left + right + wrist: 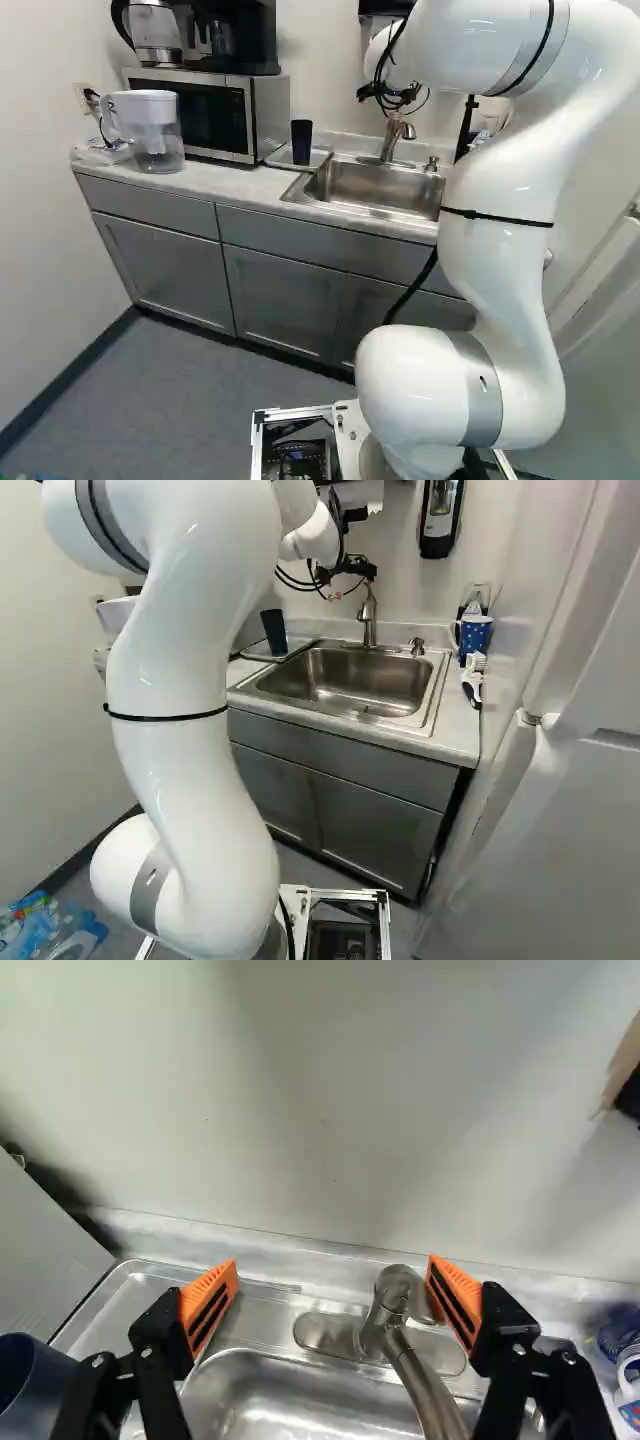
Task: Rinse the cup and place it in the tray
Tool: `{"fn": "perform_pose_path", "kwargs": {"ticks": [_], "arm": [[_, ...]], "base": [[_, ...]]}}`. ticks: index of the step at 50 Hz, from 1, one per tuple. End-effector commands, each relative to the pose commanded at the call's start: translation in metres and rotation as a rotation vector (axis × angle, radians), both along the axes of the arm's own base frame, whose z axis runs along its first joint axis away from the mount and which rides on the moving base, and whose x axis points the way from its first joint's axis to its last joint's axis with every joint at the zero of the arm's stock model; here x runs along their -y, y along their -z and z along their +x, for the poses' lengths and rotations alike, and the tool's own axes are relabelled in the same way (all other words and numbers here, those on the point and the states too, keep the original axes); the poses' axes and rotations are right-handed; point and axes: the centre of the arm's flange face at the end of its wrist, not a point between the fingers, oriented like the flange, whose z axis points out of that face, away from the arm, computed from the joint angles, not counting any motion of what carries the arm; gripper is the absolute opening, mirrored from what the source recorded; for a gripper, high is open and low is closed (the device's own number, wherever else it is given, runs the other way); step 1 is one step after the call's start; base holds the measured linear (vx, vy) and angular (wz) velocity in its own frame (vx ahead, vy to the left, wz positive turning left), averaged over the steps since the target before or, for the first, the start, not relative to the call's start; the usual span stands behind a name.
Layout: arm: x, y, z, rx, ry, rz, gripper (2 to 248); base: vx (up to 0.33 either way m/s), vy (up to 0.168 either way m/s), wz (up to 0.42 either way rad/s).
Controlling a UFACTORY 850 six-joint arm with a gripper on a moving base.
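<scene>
In the right base view the gripper (pixel 350 570) is above the back of the sink, close to the faucet. The wrist view shows the gripper (pixel 333 1268) open, its orange pads wide apart with no cup between them; the faucet (pixel 402 1325) shows between and beyond the fingers. A dark blue cup (pixel 273 632) stands upright on the shallow tray (pixel 250 652) beside the sink (pixel 365 680). It is also the cup (pixel 30 1385) partly seen outside one finger.
Right of the sink in the right base view are a blue patterned mug (pixel 475 633) and a brush (pixel 472 677). A microwave (pixel 215 115), a water pitcher (pixel 155 130) and a kettle (pixel 155 30) occupy the counter's left part. A soap dispenser (pixel 438 515) hangs on the wall.
</scene>
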Motion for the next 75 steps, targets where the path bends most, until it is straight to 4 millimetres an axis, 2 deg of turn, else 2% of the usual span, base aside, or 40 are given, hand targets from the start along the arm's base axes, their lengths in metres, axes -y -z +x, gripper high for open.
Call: {"fn": "perform_pose_path", "kwargs": {"ticks": [10, 27, 39, 75], "arm": [[-0.002, -0.001, -0.002, 0.006, -0.004, -0.001, 247], [-0.024, -0.009, -0.023, 0.054, -0.037, -0.007, 247], [-0.034, -0.010, -0.044, 0.046, -0.046, -0.005, 247], [-0.044, -0.013, -0.118, 0.022, -0.040, -0.001, 247]], "base": [[0.000, 0.000, 0.000], [0.000, 0.000, 0.000], [0.000, 0.000, 0.000], [0.000, 0.000, 0.000]]}}
